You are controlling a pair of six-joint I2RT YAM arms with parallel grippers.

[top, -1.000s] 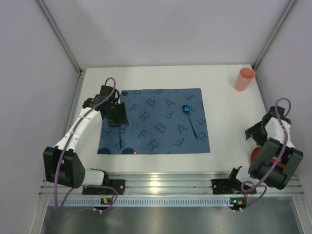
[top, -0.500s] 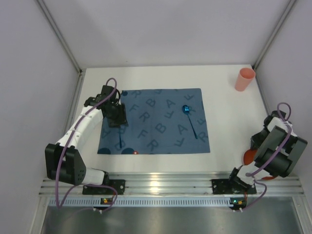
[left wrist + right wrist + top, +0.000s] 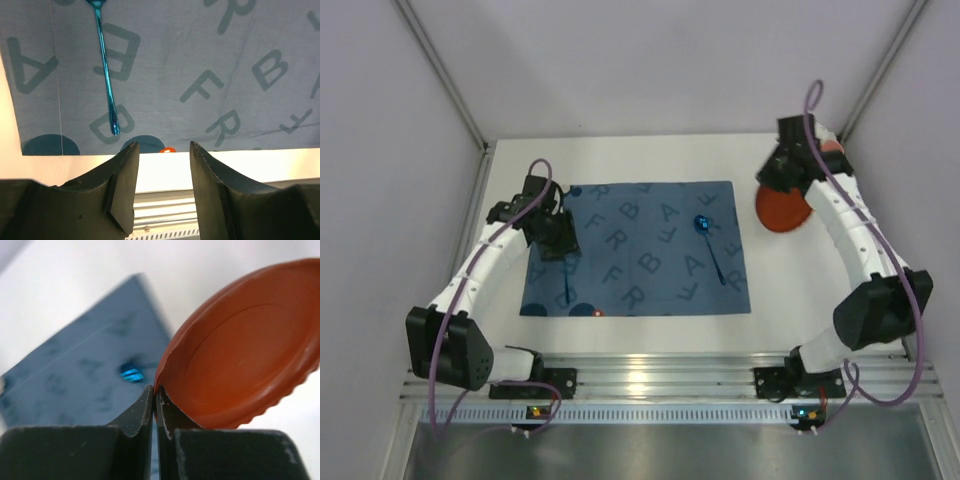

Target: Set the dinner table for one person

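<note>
From above, the dinner table [image 3: 650, 160] fills the floor of the enclosure. Its longer side seems to run left to right, parallel to the aluminium rail [image 3: 650, 375] along its near edge. A dark blue lettered placemat [image 3: 638, 248] lies in the middle of it.

Toward the far right corner, the right gripper [image 3: 788, 178] holds an orange plate [image 3: 782, 210] tilted above the table, just past the placemat's right edge. Nothing shows in the plate. A pink cup [image 3: 833, 147] stands at the far right corner, mostly hidden behind that arm, so its inside cannot be seen. A blue spoon [image 3: 710, 245] lies on the right part of the placemat, bowl toward the far edge. The left gripper [image 3: 556, 236] hangs over the placemat's left edge, above a thin blue utensil [image 3: 566, 285].

In the left wrist view, the left gripper [image 3: 161, 170] has its jaws apart with nothing between them. They sit over the placemat's [image 3: 200, 60] near edge and a white strip of table [image 3: 260, 162]. The blue utensil [image 3: 106, 85] lies on the cloth, its handle end toward the rail [image 3: 165, 200].

In the right wrist view, the right gripper [image 3: 155, 402] is pinched tight on the plate's [image 3: 245, 365] rim. The plate's plain orange inner face is turned to the camera. Behind it, the placemat [image 3: 75, 380] and the spoon's bowl [image 3: 131, 373] are blurred.
</note>
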